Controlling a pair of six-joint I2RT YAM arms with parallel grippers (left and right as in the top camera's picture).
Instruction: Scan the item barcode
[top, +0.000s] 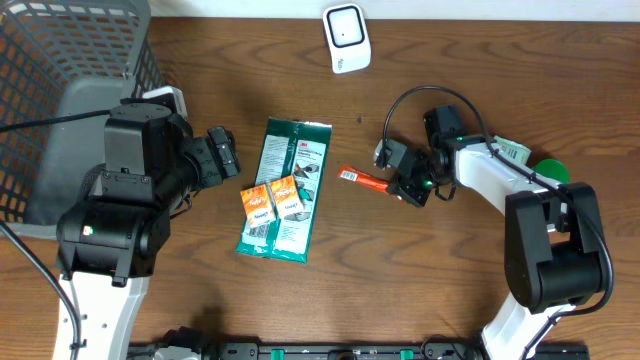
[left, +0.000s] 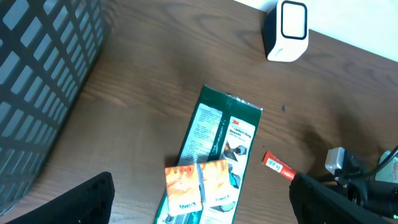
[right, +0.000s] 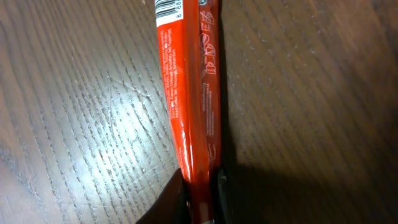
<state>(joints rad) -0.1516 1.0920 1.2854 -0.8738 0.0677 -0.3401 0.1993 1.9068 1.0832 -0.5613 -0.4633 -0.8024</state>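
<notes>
Overhead view: red packet (top: 362, 179) lies mid-table, right fingers (top: 400, 188) narrow, pinching its right end. Plenty of bare wood from there up to the scanner (top: 347, 38) at the far edge. Left fingers (left: 93, 199) spread wide beside the green pack (top: 288, 190).

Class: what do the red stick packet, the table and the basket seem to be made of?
Red stick packet: likely glossy plastic film; it shows highlights and a seam.
Table: wood or wood-look laminate, semi-gloss; grain lines and a soft glare.
Basket: probably moulded grey plastic, matte; lattice walls.
</notes>
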